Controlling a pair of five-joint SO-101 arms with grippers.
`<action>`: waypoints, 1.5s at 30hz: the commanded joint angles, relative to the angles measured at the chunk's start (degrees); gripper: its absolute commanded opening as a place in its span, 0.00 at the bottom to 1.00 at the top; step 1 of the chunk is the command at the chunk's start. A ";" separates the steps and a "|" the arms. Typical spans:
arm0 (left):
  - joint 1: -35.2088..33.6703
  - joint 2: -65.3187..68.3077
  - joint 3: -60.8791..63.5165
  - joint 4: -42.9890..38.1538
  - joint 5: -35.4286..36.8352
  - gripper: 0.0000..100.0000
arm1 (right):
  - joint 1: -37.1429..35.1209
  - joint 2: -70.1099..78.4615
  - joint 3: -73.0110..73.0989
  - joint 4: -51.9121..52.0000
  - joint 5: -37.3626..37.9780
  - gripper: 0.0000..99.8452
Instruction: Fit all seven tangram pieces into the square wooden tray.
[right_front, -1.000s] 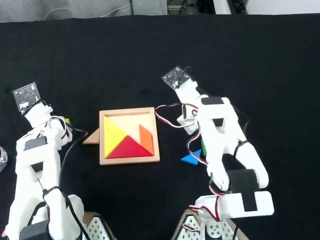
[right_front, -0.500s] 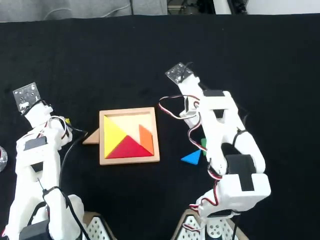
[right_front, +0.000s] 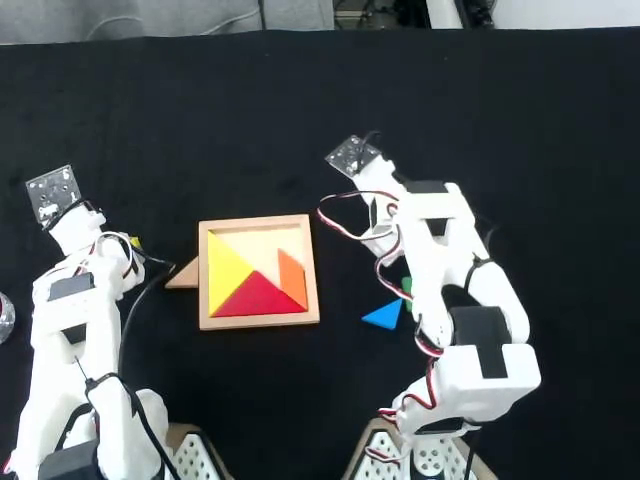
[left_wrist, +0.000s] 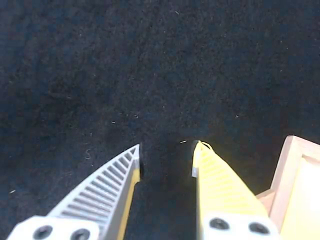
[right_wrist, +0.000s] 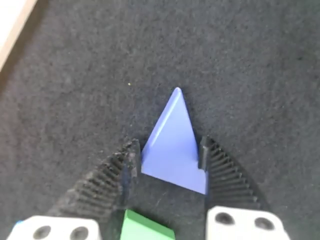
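The purple triangle (right_wrist: 172, 145) lies flat on the tabletop (right_wrist: 250, 60), apart from the tray (right_front: 258, 322). My right tool (right_wrist: 168, 146), released, straddles it, placed to pinch its edges. My left tool (left_wrist: 167, 150) hangs spread beside the tray, leaving the approach free.

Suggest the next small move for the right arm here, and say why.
Probably close the right arm's jaws on the purple triangle: they stand open, one on each side of it, while it lies flat on the black cloth, outside the wooden tray.
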 joint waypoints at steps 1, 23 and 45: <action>-0.40 -1.85 -0.57 -0.97 -0.35 0.18 | -0.26 -1.45 -2.15 0.44 0.00 0.19; -0.40 -1.85 0.04 -2.99 -0.35 0.17 | -2.55 -4.18 2.95 2.11 5.27 0.26; 0.13 -1.76 0.84 -3.34 -0.26 0.17 | 1.32 0.92 -4.97 4.04 4.48 0.09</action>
